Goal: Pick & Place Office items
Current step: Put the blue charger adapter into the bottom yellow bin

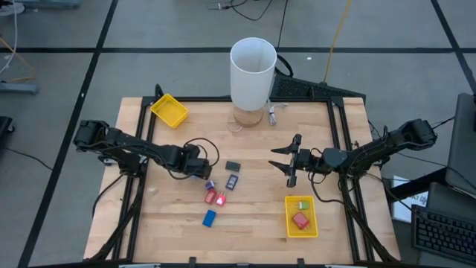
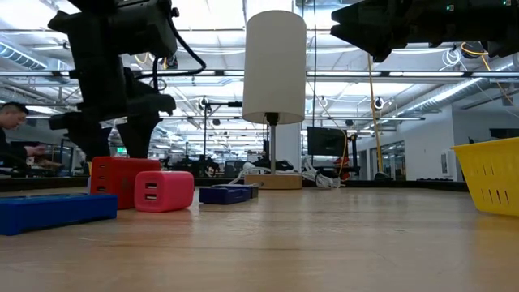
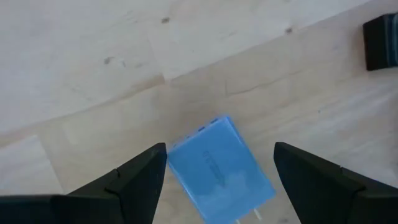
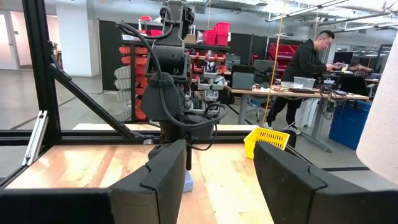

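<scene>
On the desk (image 1: 171,231) stand two yellow trays; the near-right tray (image 1: 301,217) holds a green piece (image 1: 301,203) and a red piece (image 1: 300,220); the far-left tray (image 1: 169,109) looks bare; six more pieces lie loose mid-desk; left gripper (image 1: 209,170), jaws wide, straddles a light blue block (image 3: 221,171) without touching; right gripper (image 1: 292,160) hangs part-open, holding nothing.
</scene>
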Motion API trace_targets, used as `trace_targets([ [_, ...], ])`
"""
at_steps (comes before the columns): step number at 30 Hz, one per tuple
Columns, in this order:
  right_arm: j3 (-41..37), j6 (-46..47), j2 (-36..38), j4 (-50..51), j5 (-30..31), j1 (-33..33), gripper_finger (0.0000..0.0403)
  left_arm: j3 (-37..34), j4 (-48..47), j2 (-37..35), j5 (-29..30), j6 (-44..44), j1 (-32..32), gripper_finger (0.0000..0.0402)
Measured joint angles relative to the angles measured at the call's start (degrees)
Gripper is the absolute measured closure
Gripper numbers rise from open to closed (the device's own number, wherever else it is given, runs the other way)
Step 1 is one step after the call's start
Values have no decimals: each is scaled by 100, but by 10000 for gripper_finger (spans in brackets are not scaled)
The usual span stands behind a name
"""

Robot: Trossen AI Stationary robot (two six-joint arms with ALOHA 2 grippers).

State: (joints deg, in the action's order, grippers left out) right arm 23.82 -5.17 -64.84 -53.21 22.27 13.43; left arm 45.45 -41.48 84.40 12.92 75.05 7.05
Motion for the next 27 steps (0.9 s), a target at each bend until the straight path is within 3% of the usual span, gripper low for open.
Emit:
trace_targets([
  [8, 2, 1, 0, -2, -1, 0, 222, 8, -463, -4, -408, 220, 23, 105],
  [27, 1, 289, 0, -9, 2, 0, 222, 7, -178, -2, -825, 1009, 66, 106],
])
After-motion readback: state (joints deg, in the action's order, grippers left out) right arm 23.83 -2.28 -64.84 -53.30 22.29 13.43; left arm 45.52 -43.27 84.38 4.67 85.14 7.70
